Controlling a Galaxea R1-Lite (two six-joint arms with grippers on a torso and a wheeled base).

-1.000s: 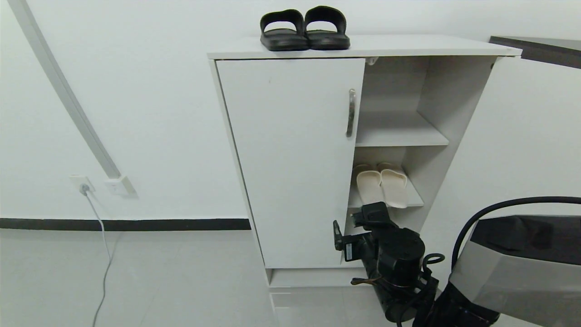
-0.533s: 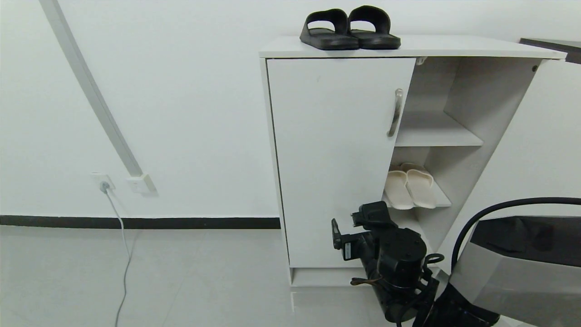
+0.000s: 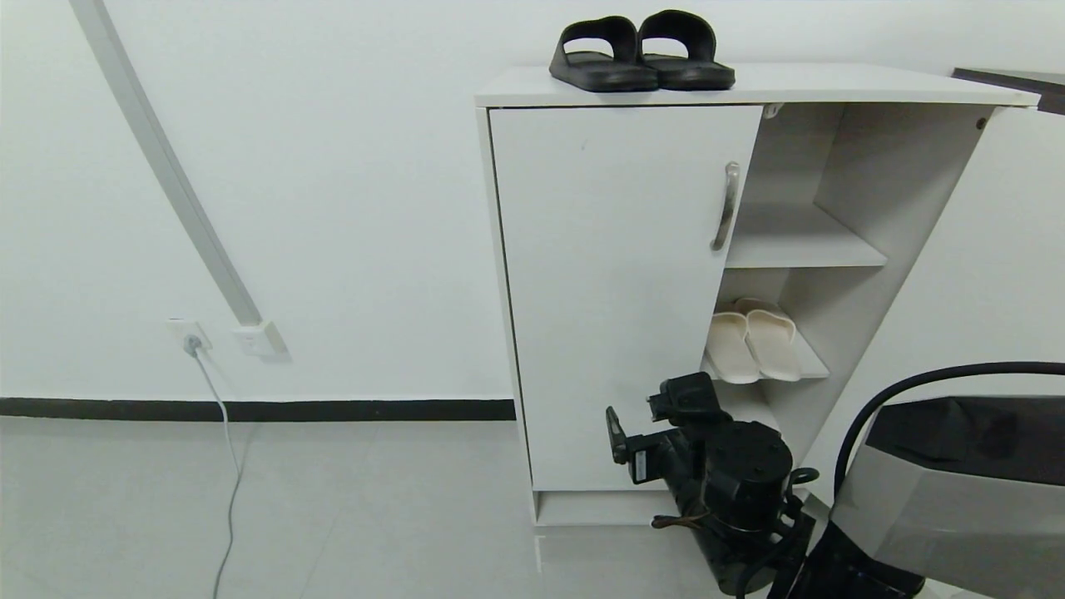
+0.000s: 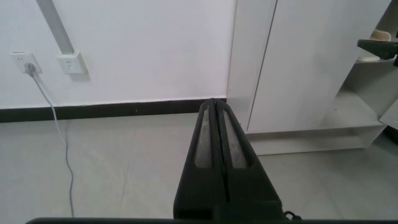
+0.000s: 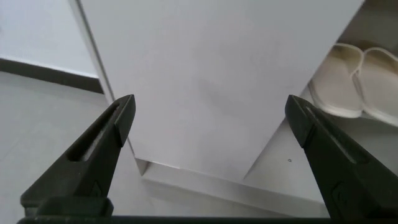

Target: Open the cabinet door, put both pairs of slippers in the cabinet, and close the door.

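The black slippers (image 3: pixel 641 54) sit side by side on top of the white cabinet (image 3: pixel 832 83), high above the right gripper (image 5: pixel 210 106) and a little to its left. The cream slippers (image 3: pixel 753 345) lie as a pair on the lower shelf (image 3: pixel 811 366) inside the open bay, above the right gripper, to its right and farther in. The upper shelf (image 3: pixel 790 249) is higher still.

The right gripper hangs low in front of the cabinet with its fingers spread wide and nothing between them. Straight ahead of it stands the closed left door (image 3: pixel 616 291), whose lower part blocks the way. That door's metal handle (image 3: pixel 730 206) is well above the gripper. The open right door (image 3: pixel 982 266) stands swung out to the gripper's right.

The left gripper (image 4: pixel 214 109) has its fingers pressed together with nothing held. Ahead of it are the grey floor (image 4: pixel 112 162) and the black baseboard (image 3: pixel 250 409), with the cabinet's closed door also ahead, off to one side. Farther along the wall, well away from both grippers, are a wall socket (image 3: pixel 187 333) with a grey cable (image 3: pixel 229 466) running down to the floor, a switch box (image 3: pixel 258 337) and a slanting conduit (image 3: pixel 158 158).
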